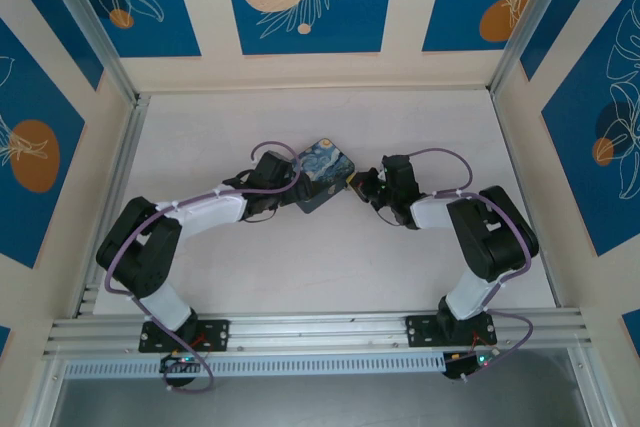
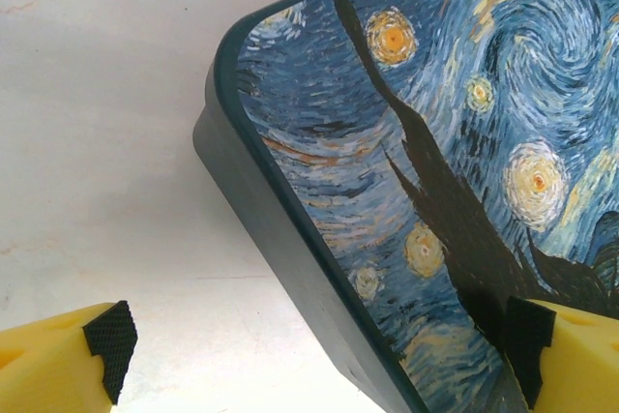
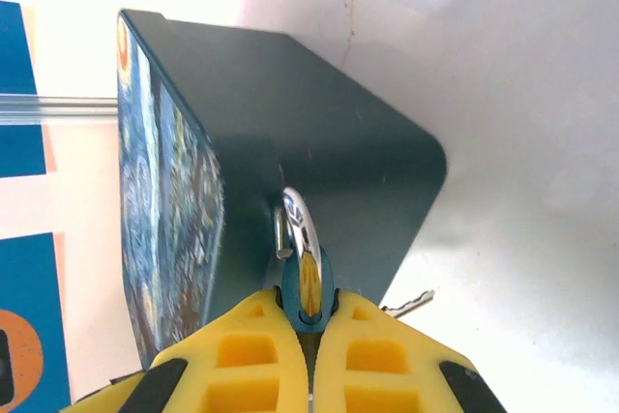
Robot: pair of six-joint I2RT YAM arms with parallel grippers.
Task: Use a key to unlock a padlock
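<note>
On the side wall of the tin [image 3: 329, 132], the right tool [image 3: 308, 324] clamps the padlock [image 3: 308, 282], probably steadying it for the key [image 3: 410, 303] beside the tin's corner. Astride the tin, the left tool [image 2: 314, 340] gapes wide, likely bracing it.

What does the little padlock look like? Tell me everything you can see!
The padlock is tiny, with a teal body and a shiny, silvery metal shackle. The right tool pinches its body between yellow fingers, hiding most of it. The shackle sticks out from the fingers and lies against the dark side of the tin, close to the painted lid. Whether it is locked cannot be told.
</note>
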